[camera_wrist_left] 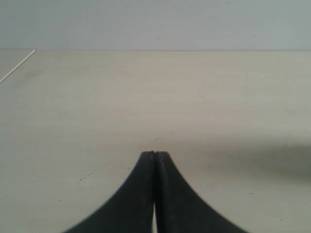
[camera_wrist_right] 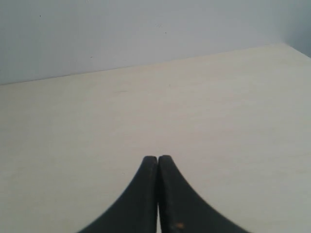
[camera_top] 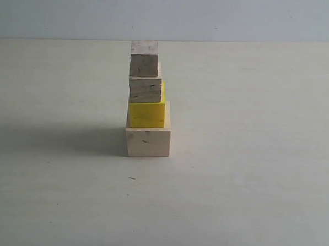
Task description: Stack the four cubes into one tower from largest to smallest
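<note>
In the exterior view the tower stands in the middle of the table. Its base is the largest pale wood cube (camera_top: 147, 142). On it sits the yellow cube (camera_top: 147, 114), then the grained wood cube (camera_top: 145, 89), and the smallest cube (camera_top: 143, 58) is the tip. Neither arm shows in that view. My left gripper (camera_wrist_left: 155, 154) is shut with nothing between its fingers, over bare table. My right gripper (camera_wrist_right: 158, 158) is also shut and empty. No cube appears in either wrist view.
The pale tabletop (camera_top: 250, 177) runs back to a grey wall. A shadow (camera_top: 59, 137) lies left of the tower. A thin white line (camera_wrist_left: 17, 66) crosses the table's corner in the left wrist view.
</note>
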{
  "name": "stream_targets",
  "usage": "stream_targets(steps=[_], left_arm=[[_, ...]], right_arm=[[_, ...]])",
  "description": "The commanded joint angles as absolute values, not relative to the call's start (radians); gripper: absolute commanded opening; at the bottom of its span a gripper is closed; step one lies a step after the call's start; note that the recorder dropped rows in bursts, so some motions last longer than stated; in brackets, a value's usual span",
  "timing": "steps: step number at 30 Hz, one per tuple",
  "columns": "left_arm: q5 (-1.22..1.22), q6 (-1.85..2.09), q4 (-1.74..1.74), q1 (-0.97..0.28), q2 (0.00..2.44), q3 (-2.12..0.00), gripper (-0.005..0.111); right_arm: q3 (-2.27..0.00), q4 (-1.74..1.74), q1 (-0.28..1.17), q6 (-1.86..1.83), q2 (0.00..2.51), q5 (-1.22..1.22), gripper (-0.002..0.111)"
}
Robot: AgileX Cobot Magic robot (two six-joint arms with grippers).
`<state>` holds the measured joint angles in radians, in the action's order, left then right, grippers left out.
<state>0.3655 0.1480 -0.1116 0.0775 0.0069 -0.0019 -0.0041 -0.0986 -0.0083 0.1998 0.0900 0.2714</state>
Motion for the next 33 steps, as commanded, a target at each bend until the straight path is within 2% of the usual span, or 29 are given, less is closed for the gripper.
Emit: stream_targets(steps=[1, 33], left_arm=[[0.360, 0.153, -0.118, 0.079, 0.000, 0.000, 0.000], [0.360, 0.153, -0.118, 0.079, 0.000, 0.000, 0.000]], right_arm=[[0.000, -0.098, -0.014, 0.202, 0.021, 0.310, 0.000], [0.000, -0.134, -0.014, 0.176, 0.000, 0.339, 0.000]])
